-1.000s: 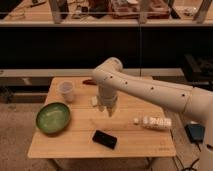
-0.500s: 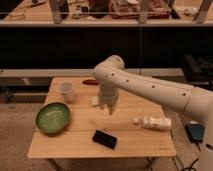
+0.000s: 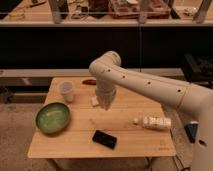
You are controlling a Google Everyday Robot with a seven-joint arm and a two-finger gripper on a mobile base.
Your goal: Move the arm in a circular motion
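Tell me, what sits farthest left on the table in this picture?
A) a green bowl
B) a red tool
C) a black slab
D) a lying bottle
A: the green bowl lies by the left edge of the table; the gripper, at the end of the arm, hangs over the middle of it.

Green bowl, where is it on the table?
In the camera view the green bowl sits at the picture's left on the wooden table, in front of the clear cup. The gripper hangs over the table's middle.
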